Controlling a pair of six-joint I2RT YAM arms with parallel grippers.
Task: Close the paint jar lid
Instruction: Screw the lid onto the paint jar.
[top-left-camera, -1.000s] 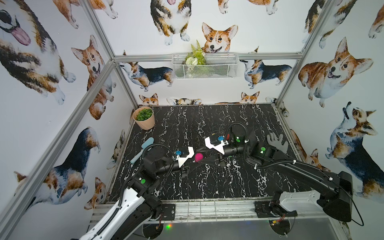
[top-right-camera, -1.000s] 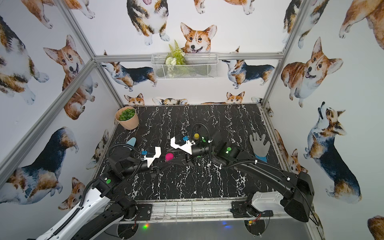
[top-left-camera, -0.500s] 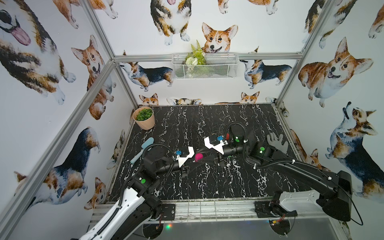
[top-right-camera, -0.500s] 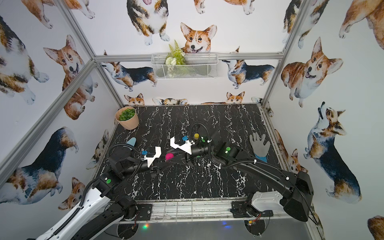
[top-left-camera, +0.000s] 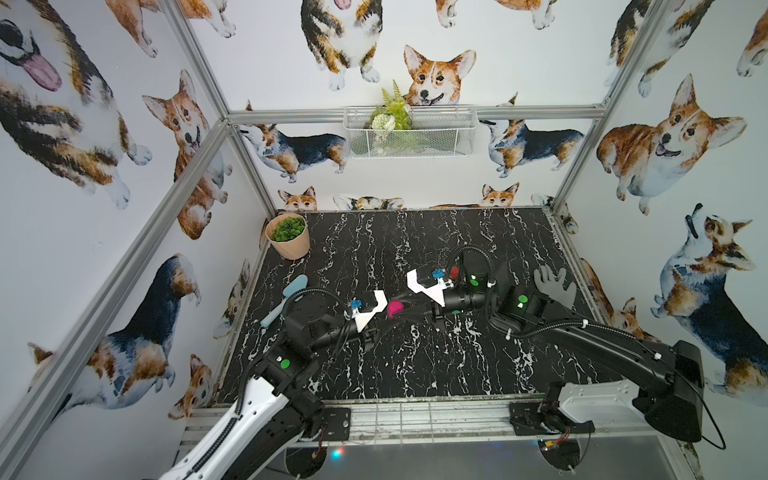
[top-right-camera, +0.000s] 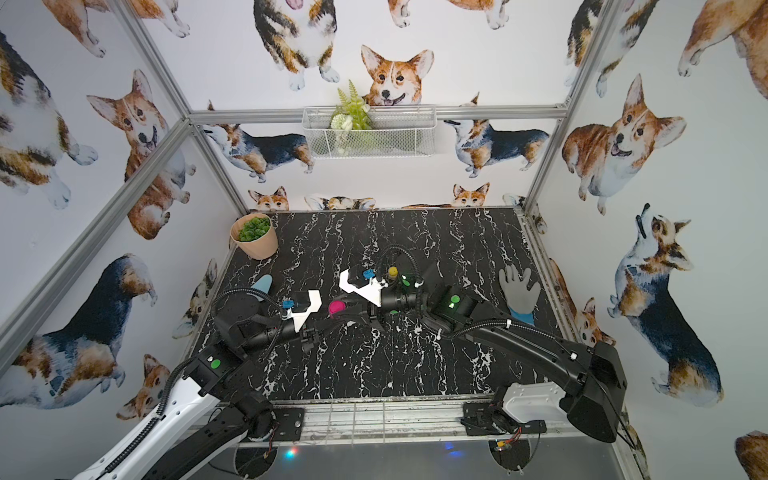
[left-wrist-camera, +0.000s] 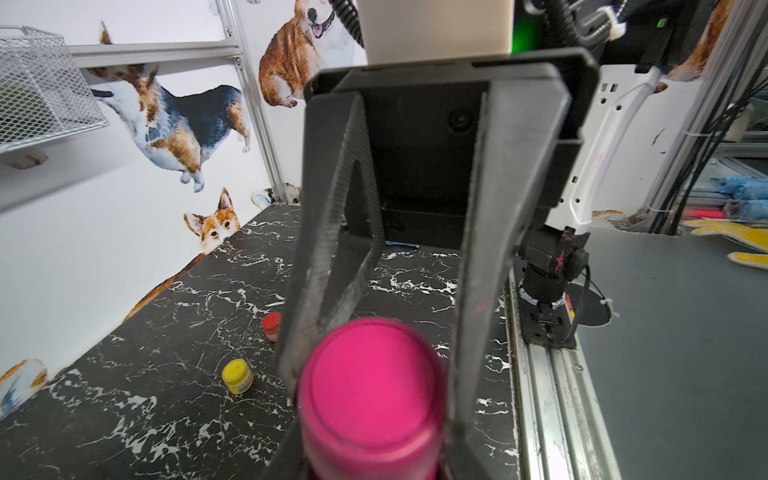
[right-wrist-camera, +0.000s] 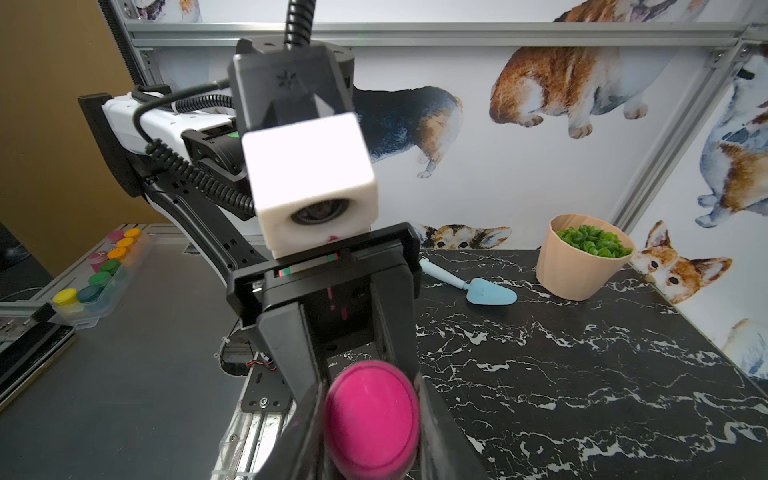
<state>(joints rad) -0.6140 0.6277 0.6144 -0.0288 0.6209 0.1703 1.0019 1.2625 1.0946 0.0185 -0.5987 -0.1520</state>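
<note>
Left gripper (top-left-camera: 381, 316) pinches the pink paint jar (top-left-camera: 395, 307), well apart from the plant pot (top-left-camera: 289, 245). Right gripper (top-left-camera: 409, 302) clamps the jar's other end!

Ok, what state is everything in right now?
pink paint jar: upright, capped, tightness unclear, gripped from both sides
left tool: shut on the jar
right tool: closed against the jar
red jar: capped, upright
yellow jar: capped, upright
trowel: lying flat
glove: lying flat
plant pot: upright
</note>
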